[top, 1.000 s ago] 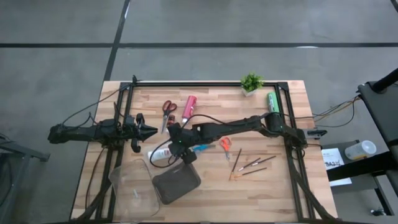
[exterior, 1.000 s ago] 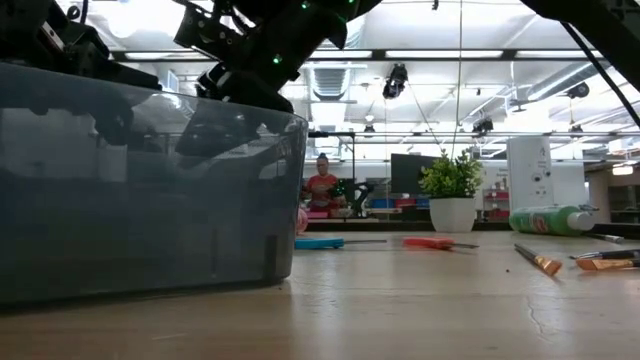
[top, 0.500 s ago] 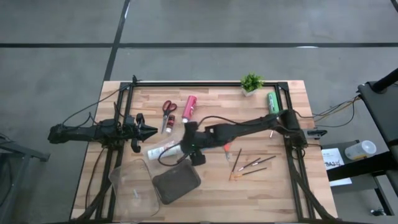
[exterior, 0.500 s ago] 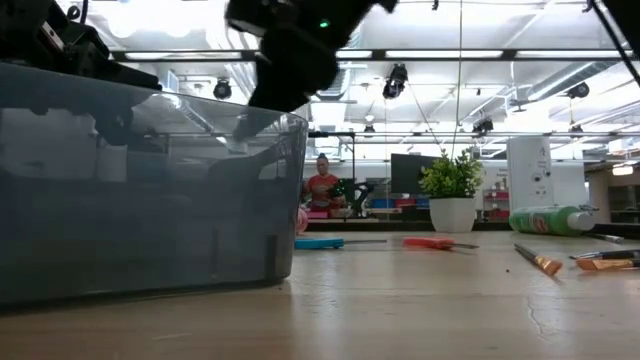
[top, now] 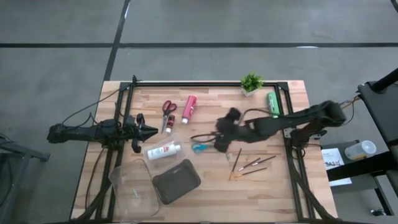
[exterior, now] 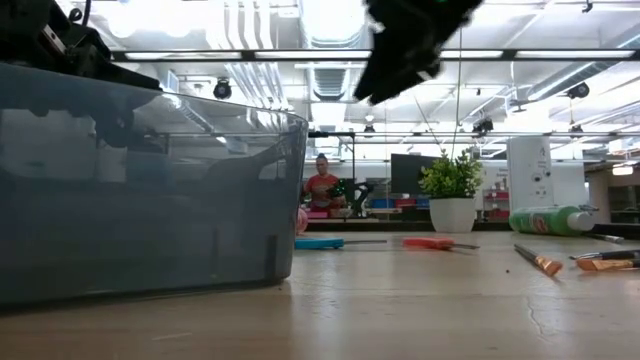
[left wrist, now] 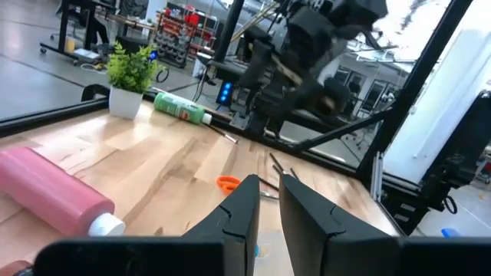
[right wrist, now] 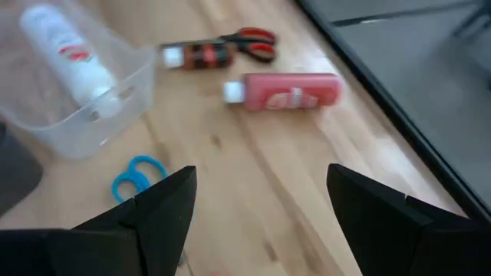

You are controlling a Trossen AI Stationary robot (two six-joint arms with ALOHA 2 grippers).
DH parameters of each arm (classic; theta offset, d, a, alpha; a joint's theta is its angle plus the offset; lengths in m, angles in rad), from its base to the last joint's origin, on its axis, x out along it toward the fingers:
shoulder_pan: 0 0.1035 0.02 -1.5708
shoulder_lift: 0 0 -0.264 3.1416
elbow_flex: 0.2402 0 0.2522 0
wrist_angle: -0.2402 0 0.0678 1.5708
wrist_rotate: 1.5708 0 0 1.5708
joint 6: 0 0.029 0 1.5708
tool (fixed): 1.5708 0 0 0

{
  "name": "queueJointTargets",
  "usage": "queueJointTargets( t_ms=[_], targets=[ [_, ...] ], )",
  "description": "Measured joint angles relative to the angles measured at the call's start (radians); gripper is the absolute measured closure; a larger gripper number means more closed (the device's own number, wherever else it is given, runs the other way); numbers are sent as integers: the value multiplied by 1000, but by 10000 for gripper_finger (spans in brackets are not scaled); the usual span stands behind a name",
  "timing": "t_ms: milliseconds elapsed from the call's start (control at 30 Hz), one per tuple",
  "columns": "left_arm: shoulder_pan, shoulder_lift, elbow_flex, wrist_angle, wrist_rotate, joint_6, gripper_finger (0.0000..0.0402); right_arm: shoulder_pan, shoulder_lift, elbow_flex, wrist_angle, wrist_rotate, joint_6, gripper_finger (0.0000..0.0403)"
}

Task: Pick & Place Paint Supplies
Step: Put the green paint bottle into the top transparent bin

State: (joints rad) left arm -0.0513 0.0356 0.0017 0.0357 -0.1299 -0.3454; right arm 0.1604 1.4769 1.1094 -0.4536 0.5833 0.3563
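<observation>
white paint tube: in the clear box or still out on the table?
In. The white paint tube lies on its side inside the clear box, walls all round it; the high view agrees. Neither gripper touches it.

Right gripper [top: 219, 140] raised mid-table, fingers spread wide — empty, left gripper [top: 151, 131] parked at left, nearly closed

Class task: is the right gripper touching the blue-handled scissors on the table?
Apart. In the right wrist view, the open right gripper hangs above the table with nothing between its fingers, and the blue scissors lie flat on the wood below it.
</observation>
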Motion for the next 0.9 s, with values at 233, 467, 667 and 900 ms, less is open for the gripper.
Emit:
queueJointTargets(
  t_ms=[233,467,667,900],
  targets=[
    [0,1,0,0,0,0,340,-9,-269,-137,-95,151,194,113],
    [0,8,0,0,0,0,340,-109,-407,-167,-371,224,443,113],
    [0,8,0,0,0,0,340,-272,-404,-160,-553,195,552,113],
    [0,8,0,0,0,0,340,-454,-353,-159,-628,109,533,113]
  ],
)
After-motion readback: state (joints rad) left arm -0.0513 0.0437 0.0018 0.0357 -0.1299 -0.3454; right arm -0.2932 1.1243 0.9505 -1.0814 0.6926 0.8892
